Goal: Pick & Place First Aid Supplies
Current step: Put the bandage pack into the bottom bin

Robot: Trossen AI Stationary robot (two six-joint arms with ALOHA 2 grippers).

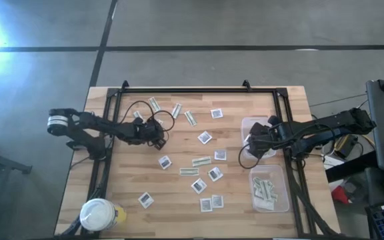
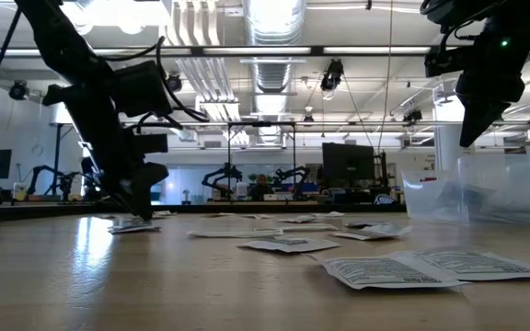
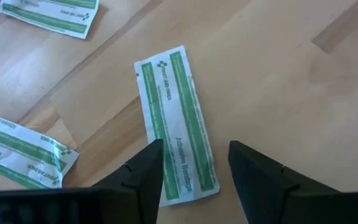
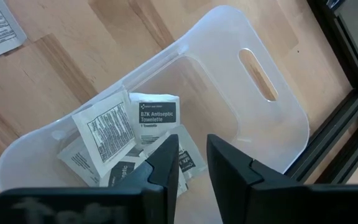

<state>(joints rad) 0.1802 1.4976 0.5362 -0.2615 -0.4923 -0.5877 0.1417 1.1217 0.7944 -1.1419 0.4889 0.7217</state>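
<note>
A narrow green-and-white strip lies flat on the wooden table. My left gripper is open low over it, with one finger on each side of the strip's near end and touching nothing. In the high view that gripper is at the table's left centre. My right gripper hangs above a clear tub at the right. Its fingers stand a little apart with nothing between them. Several white square packets lie on the tub's bottom. More white packets and strips are scattered over the table's middle.
A second clear tub with green strips in it stands near the right front. A white-lidded round jar stands at the front left corner. Two more strips lie close to my left gripper. A black frame borders the table.
</note>
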